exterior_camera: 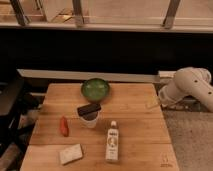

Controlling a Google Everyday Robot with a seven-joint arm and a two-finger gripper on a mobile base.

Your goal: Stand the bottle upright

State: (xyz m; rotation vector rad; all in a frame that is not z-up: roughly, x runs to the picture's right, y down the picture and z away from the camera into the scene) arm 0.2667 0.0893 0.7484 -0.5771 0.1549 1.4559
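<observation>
The slim whitish bottle (113, 143), white-capped with a dark-printed label, lies flat near the table's (135, 125) front edge. The bent white arm (192, 86) holds the gripper (153, 103) at the table's right edge; whether it is open or closed cannot be told.

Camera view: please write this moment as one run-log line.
bottle: lying on table, cap away from camera | gripper: at table's right edge, apart from bottle | step: bottle not yet upright
</observation>
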